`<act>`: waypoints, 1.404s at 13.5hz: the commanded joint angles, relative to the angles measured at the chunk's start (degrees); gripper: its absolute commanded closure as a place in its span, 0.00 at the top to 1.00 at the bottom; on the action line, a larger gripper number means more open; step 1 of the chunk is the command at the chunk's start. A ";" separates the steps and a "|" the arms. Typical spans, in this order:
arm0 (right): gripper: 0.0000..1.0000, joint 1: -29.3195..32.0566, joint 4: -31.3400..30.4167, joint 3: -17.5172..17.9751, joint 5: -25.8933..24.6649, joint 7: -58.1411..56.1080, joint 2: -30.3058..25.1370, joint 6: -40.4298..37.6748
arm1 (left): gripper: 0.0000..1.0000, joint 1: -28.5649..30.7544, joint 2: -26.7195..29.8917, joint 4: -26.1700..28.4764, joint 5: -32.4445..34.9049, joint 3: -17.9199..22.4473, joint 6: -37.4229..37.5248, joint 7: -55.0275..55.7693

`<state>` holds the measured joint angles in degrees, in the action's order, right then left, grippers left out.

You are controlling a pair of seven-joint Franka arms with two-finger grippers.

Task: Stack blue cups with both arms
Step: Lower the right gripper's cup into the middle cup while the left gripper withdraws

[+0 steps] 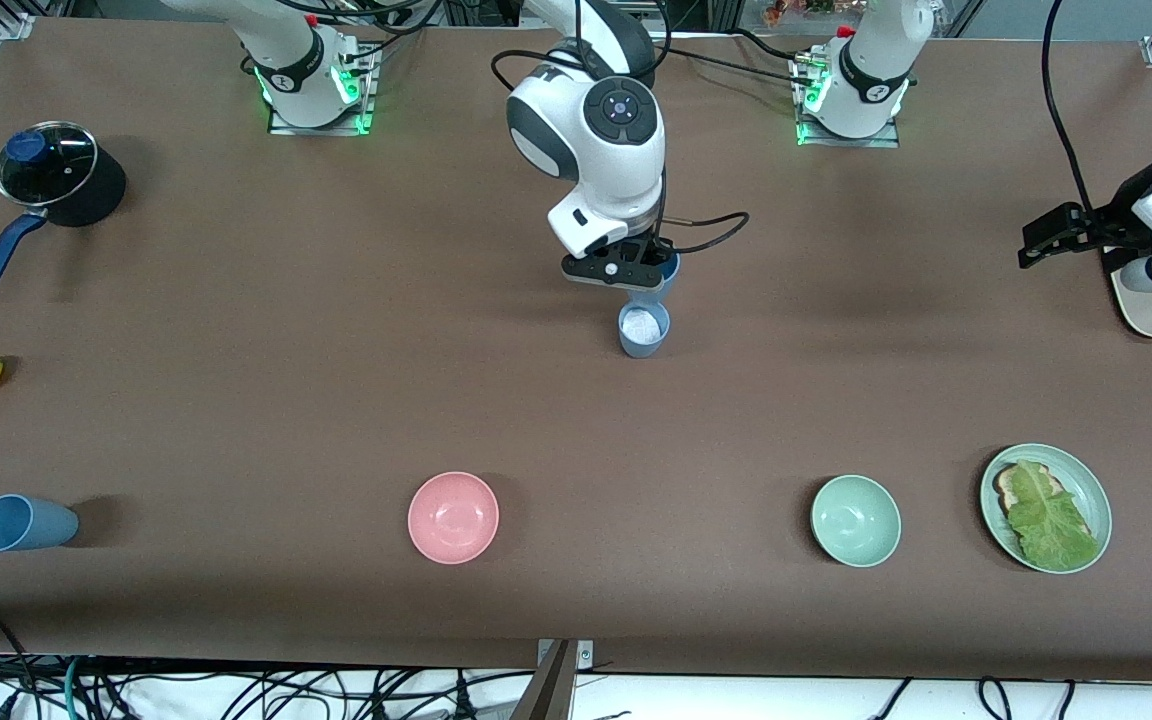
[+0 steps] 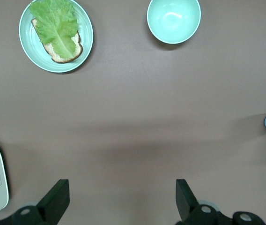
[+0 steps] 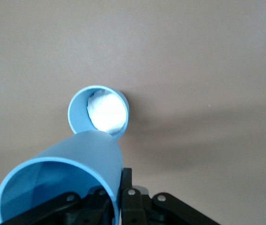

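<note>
Right pincer (image 1: 642, 281) grips a blue cup (image 3: 62, 180) over the upright cup (image 1: 643, 330) mid-tabletop; nesting not yet done. Left pincer (image 2: 121, 199) waits, released, at its end.

One mid-blue cup (image 3: 60, 180) hangs tilted in the right gripper's (image 1: 626, 272) clamped jaws, above the second blue cup (image 1: 644, 331); that one stands upright mid-surface, whitish inside; a third blue cup (image 1: 22, 523) stands upright too, toward eight o'clock from the second one.
</note>
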<state>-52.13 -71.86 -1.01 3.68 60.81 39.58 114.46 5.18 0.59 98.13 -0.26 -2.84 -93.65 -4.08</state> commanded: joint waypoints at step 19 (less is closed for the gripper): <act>0.45 0.45 3.05 -0.66 -3.77 -0.96 4.45 4.28 | 1.00 -0.17 -1.20 -2.25 0.88 -0.06 -0.40 -0.93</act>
<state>-51.85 -71.12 -1.52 0.77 60.25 43.34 119.98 5.24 0.20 97.46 -0.26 -2.93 -94.33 -4.08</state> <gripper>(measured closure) 0.692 0.000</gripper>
